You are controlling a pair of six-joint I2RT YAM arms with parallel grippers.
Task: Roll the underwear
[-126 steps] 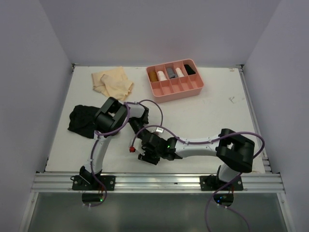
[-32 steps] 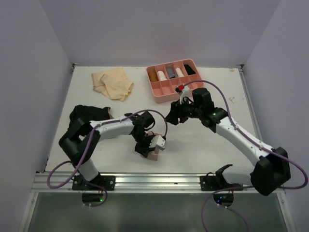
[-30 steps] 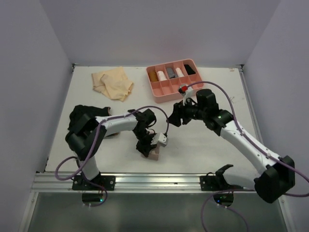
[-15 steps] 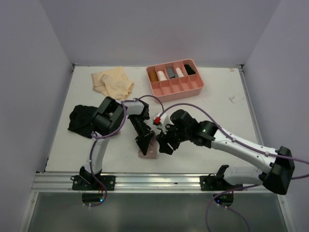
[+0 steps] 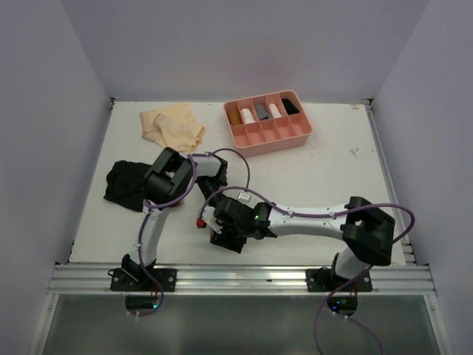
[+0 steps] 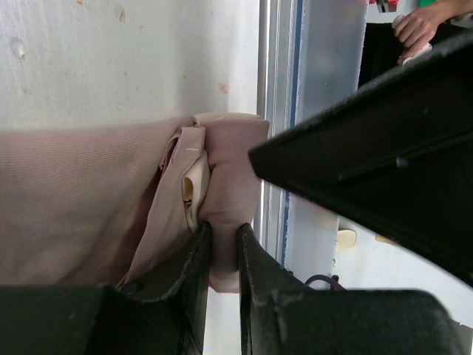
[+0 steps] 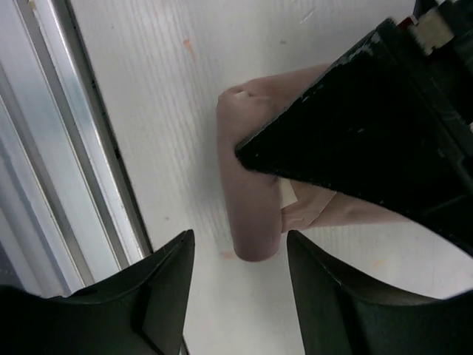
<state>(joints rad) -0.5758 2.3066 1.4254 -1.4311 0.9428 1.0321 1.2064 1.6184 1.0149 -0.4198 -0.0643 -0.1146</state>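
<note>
Jaws of the left gripper [image 6: 222, 248] pinch the pink underwear [image 6: 230, 177], soft and light, at six o'clock on the counter [image 6: 111, 59], those of the right gripper [image 7: 240, 240] spread above; hold its rolled end, likely to unfurl.

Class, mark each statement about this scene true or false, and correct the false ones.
1. The left hand pinches the pink underwear. True.
2. The right hand is clamped on the pink underwear. False: it is open and grips nothing.
3. The tan underwear sits in the pink tray. False: it lies on the table, apart from the tray.
4. The black underwear lies crumpled on the table. True.
5. The pink tray holds nothing. False: rolled items sit in its rear compartments.
</note>
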